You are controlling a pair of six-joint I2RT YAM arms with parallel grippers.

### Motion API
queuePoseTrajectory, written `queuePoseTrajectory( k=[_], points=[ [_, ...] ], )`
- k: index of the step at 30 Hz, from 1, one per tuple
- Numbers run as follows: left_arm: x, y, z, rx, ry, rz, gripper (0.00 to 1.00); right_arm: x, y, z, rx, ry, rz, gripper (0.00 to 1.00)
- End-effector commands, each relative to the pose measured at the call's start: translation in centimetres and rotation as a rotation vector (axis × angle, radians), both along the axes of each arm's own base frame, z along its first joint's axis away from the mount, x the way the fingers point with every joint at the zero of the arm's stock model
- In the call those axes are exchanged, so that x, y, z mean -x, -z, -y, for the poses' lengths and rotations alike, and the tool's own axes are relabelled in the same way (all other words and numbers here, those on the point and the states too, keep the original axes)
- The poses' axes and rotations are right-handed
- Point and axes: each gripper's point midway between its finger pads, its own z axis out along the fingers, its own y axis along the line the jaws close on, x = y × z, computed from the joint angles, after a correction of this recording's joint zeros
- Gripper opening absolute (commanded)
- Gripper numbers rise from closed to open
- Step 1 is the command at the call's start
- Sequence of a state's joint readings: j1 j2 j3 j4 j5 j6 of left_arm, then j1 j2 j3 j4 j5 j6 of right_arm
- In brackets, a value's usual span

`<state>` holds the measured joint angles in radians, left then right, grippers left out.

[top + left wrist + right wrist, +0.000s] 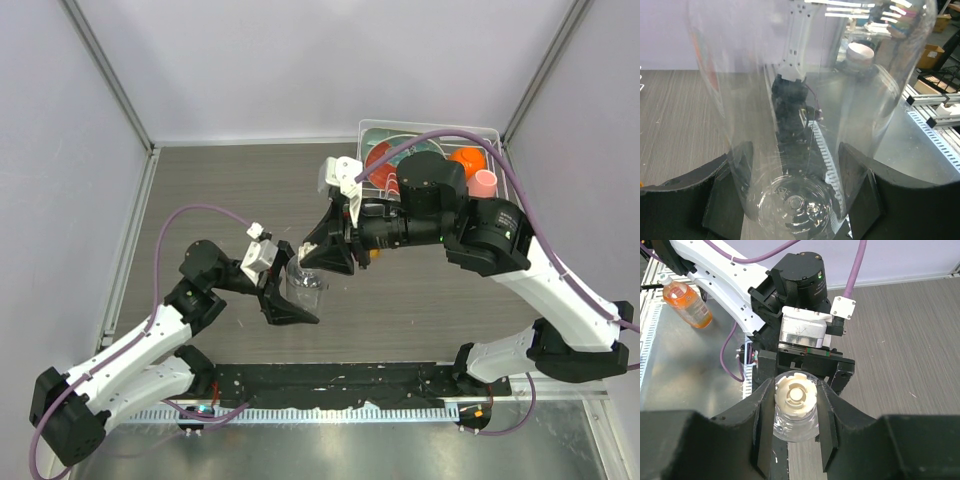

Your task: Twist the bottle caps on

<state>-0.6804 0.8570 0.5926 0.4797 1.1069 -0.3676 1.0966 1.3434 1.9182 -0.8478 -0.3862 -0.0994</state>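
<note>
Grey wood-grain tabletop [220,190] runs under both arms, closed in by pale walls. The cream-white cap [796,396] sits on the neck of the clear bottle [795,429], right between the fingers of the right claw [795,390]. Both black fingers press against the cap's sides, so this claw is clamped on it. Whether the threads have caught cannot be told.

The clear bottle [306,284] is held off the table, tilted, with its capped end toward the right claw [332,258] and its base toward the left claw [298,300]. In the left wrist view the bottle [805,115] fills the gap between the left claw's fingers [685,200], base at the far end and the cap out of view toward the camera. Both pads touch the bottle's wall, so the left claw [795,205] is closed around the body. The two claws face each other, nearly meeting.

The orange bottle [688,303] stands well away from the right claw, past its left finger, on a metal plate [685,370] by the table's edge. Its white cap is in view. Behind the right claw, beyond its wrist, a white wire basket [430,126] holds orange items and a pink cup [485,182].
</note>
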Motion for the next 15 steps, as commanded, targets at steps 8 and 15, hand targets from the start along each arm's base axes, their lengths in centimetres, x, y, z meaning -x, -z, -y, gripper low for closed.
queuePoseTrajectory(
  k=[8, 15],
  points=[
    [-6.5, -4.0, 0.2, 0.116, -0.350, 0.125, 0.00, -2.5, 3.9, 0.1, 0.108, 0.159, -0.082, 0.01],
    [-10.7, -4.3, -0.8, 0.143, -0.587, 0.172, 0.00, -5.2, 6.5, -0.5, 0.157, 0.330, -0.144, 0.01]
  ],
)
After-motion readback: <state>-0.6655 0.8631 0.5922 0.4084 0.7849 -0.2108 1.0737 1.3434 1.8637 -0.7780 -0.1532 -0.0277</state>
